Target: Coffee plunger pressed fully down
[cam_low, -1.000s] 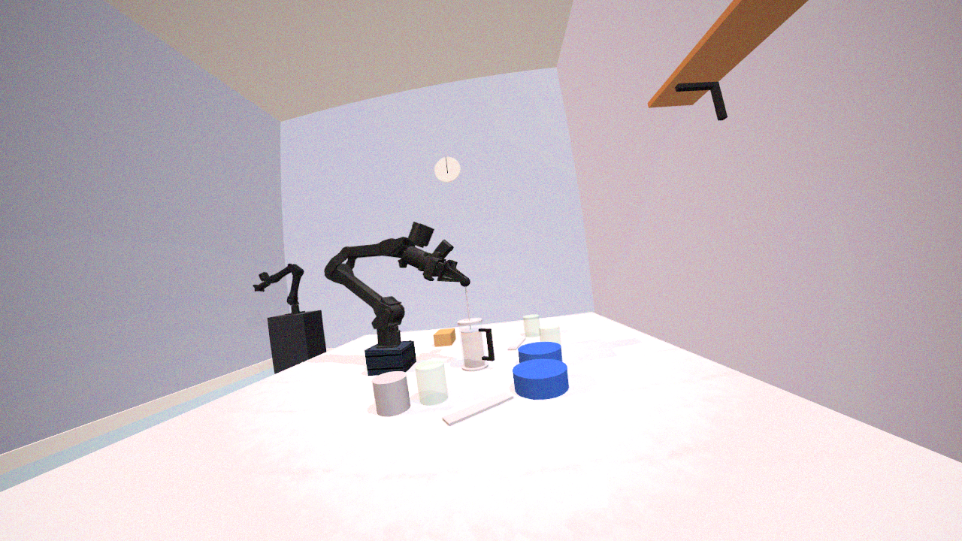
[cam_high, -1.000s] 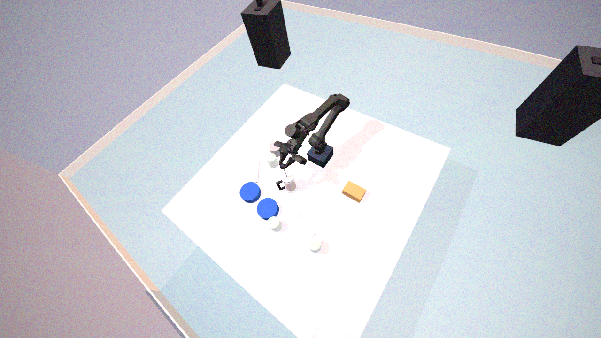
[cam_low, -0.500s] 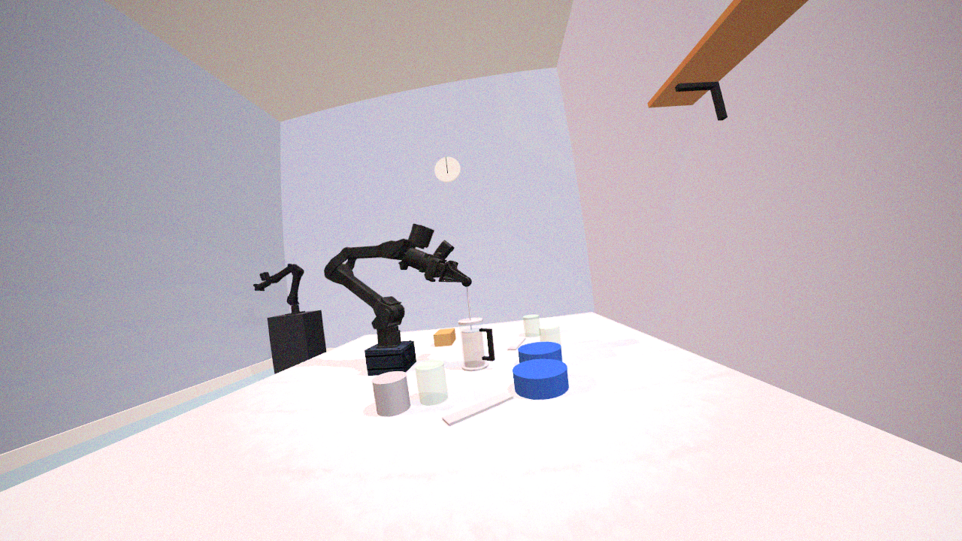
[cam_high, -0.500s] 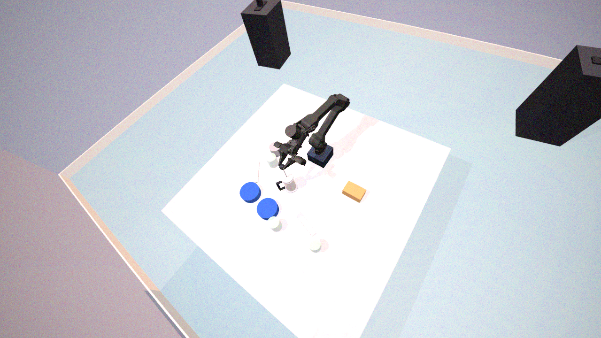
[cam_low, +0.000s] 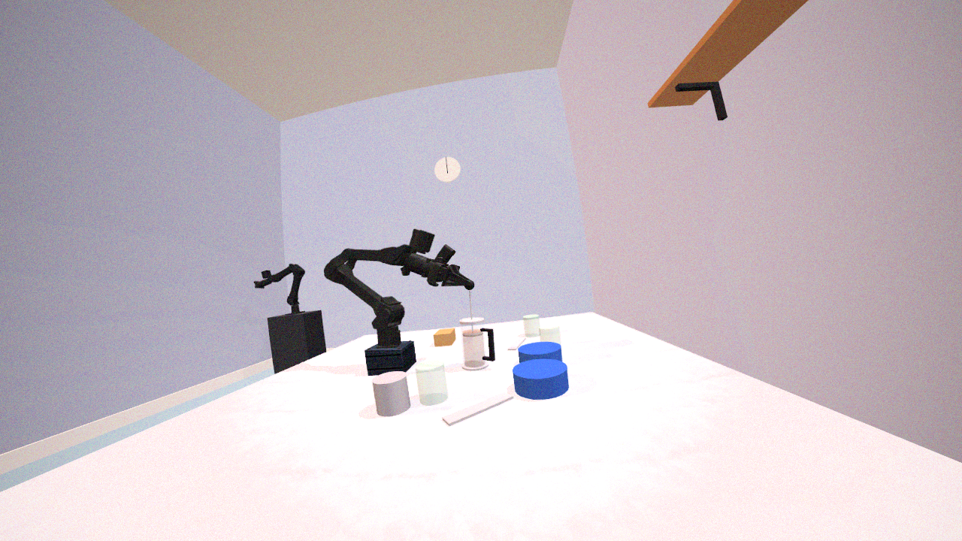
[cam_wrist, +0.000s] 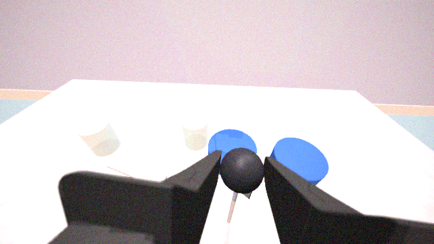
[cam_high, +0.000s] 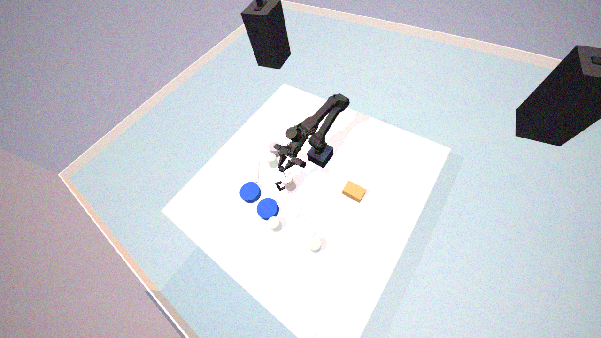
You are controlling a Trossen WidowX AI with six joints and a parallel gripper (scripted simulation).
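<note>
A: Pinching the plunger knob [cam_wrist: 242, 170] now. The gripper [cam_wrist: 241, 169] has both jaws pressed on the dark ball, one each side, seen best from the wrist.

B: Where's the press?

A: The coffee press [cam_low: 473, 346] stands upright mid-table, just right of the arm's base in the exterior view, its black handle [cam_low: 488, 343] facing right. The rod [cam_low: 470, 303] runs up from it to the knob, so the plunger is fully raised.

B: Step?

A: Grasp looks done, press not begun. Next move, I'd say: push straight down along the rod, no sideways drift, or the press tips or slides. Then spread the jaws.

B: Anything hard to see?

A: The wrist view cuts off the press body; only a bit of rod shows under the knob. From the top, the knob is lost against the dark fingers. Two blue cylinders [cam_wrist: 300, 159] sit beyond the knob, apart from the press. Pale cups [cam_wrist: 100, 139] almost wash out against the white table [cam_low: 673, 437].
</note>
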